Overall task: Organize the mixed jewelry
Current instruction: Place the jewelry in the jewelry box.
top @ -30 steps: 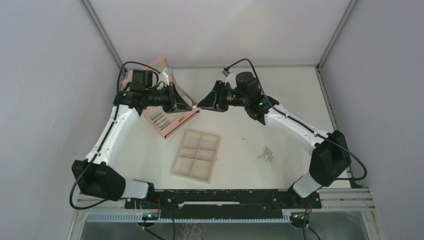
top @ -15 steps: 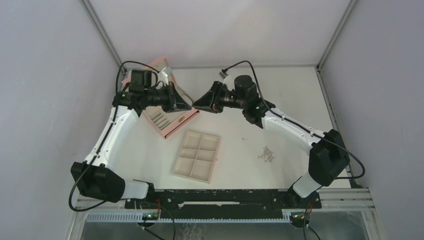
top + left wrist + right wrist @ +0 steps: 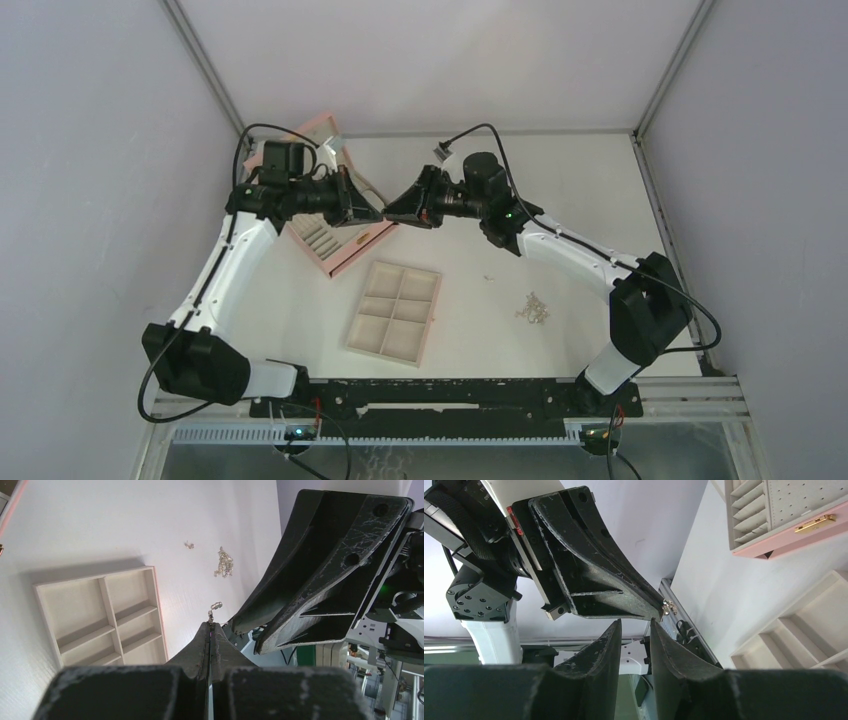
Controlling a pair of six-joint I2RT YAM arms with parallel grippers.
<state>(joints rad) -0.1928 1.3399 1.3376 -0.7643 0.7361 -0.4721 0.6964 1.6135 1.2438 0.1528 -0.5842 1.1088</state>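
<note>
The left gripper, clamped shut, pinches a tiny silver piece jutting lengthwise toward 12 o'clock in its wrist view; the right gripper stands partly open, empty.

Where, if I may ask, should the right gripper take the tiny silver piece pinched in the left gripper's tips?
Likely its free end: the silver piece pokes past the shut left gripper, so the right gripper should come head-on from the opposite side.
</note>
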